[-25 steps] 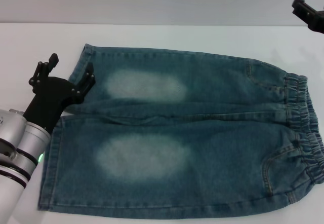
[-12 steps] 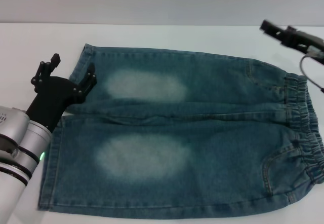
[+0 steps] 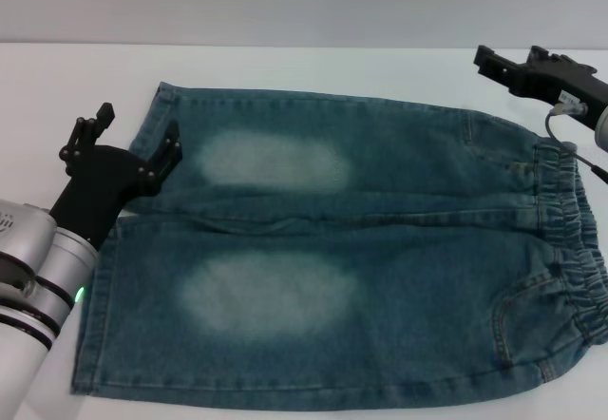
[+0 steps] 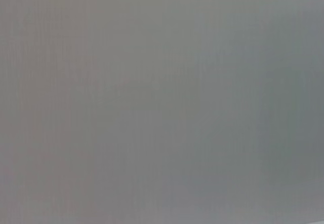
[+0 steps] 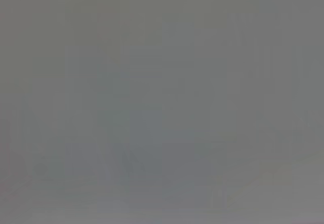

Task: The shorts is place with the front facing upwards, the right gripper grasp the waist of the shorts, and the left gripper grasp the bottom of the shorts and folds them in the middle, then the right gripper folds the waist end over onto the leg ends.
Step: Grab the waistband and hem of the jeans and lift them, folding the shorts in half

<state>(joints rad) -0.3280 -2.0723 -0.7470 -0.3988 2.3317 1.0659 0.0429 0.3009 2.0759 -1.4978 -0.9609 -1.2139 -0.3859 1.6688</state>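
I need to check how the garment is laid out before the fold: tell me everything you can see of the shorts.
The shorts are long blue-green denim with a pale faded oval on each leg, orange stitching and pockets. They lie flat and unfolded on the white table, front up. The ruffled elastic waist points to the robot's right, the two straight hems to its left, a slit between the legs. The left tool is open at the far leg's hem. The right tool hangs beyond the waist's far corner, not touching.

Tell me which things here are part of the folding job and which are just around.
Job: shorts, waist, leg ends, left gripper open at the leg ends, right gripper beyond the waist.
Around: white table only.
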